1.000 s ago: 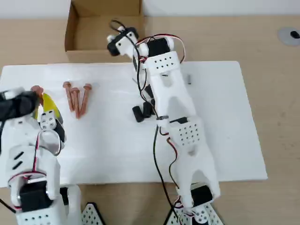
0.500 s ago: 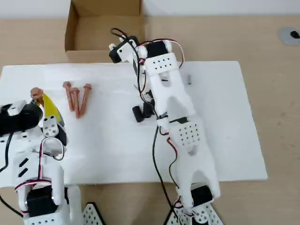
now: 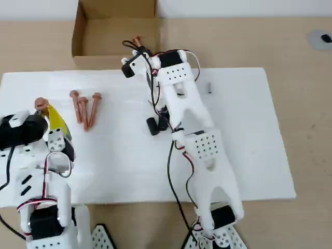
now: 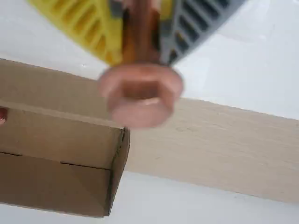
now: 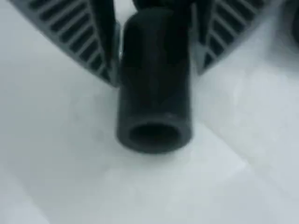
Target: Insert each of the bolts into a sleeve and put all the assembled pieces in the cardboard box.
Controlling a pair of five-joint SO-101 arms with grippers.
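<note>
Bolt sitting clamped in my left gripper, head sticking out toward cardboard box; right gripper gripping sleeve, I'm judging bore left open for insertion.

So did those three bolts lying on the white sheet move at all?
No. The three bolts lie just where they were on the white sheet, at the same gap from the cardboard box.
</note>
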